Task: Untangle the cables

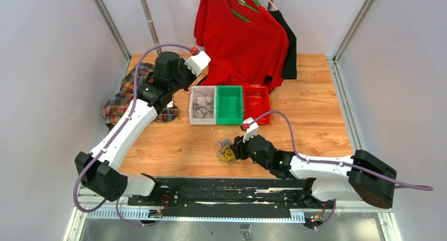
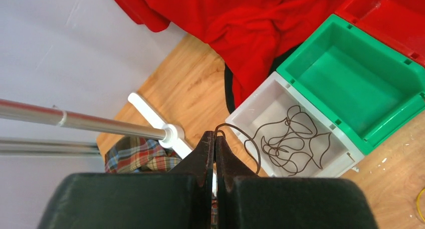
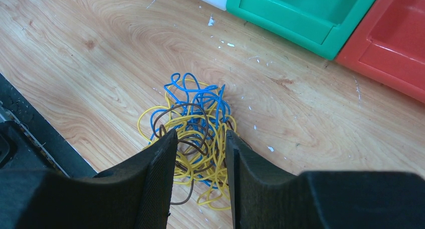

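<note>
On the far left a checked cloth (image 1: pixel 125 101) lies in a heap on the wooden table (image 1: pixel 316 125). A shiny metal pole (image 2: pixel 75 120) stands near it.

Next comes the left gripper (image 2: pixel 216 139), held up above the back of the table. Its two jaws are pressed tight together. The tip of a thin dark cable (image 2: pixel 290 139) is pinched right at their ends. The cable bends away to the right and drops into the white bin (image 2: pixel 253 96), where the rest of it lies in loose curls.

Right beside the white bin is the green bin (image 2: pixel 351 73), and beside that is the red bin (image 1: pixel 256 101). The three bins touch in a row. Behind them hangs a big red shirt (image 1: pixel 240 35) (its bottom edge flops down onto the table).

In front of the bins, closer to the arms, the other cables (image 3: pixel 195 113) sit on the table in one messy knot. Yellow, blue and dark brown ones are all looped through each other.

The right gripper (image 3: pixel 200 136) is low over this knot, coming at it from the right. Its jaws are about half open, one on each side of the near part of the knot, with loops lying between them. They are not squeezing anything. I cannot tell if the fingers (image 3: pixel 163 159) touch the cables.
</note>
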`<act>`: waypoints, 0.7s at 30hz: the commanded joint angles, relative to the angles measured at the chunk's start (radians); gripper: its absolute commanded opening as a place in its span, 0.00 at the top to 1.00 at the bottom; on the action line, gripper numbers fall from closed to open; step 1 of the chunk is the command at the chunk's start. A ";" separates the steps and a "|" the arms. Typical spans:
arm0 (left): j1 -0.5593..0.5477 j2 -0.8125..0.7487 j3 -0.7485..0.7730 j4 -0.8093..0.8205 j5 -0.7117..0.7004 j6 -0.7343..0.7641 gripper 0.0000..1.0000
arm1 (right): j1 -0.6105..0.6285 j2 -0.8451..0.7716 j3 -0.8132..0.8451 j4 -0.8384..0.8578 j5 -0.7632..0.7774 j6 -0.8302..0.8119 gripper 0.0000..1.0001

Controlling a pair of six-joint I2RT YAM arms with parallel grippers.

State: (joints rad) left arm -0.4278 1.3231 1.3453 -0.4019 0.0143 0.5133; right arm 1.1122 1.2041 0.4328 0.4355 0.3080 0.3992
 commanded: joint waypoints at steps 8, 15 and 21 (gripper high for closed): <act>-0.006 0.136 -0.057 0.104 -0.013 -0.018 1.00 | 0.001 0.001 0.001 -0.026 0.033 0.009 0.60; -0.006 0.220 -0.089 0.103 0.051 -0.082 1.00 | 0.000 -0.004 0.010 -0.047 0.045 0.008 0.60; -0.009 0.297 -0.103 0.107 0.114 -0.148 1.00 | -0.004 -0.007 0.015 -0.057 0.049 0.016 0.60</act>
State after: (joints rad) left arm -0.4278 1.5803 1.2545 -0.3267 0.0666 0.4271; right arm 1.1122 1.2045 0.4328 0.3965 0.3264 0.4011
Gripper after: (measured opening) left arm 0.010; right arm 0.404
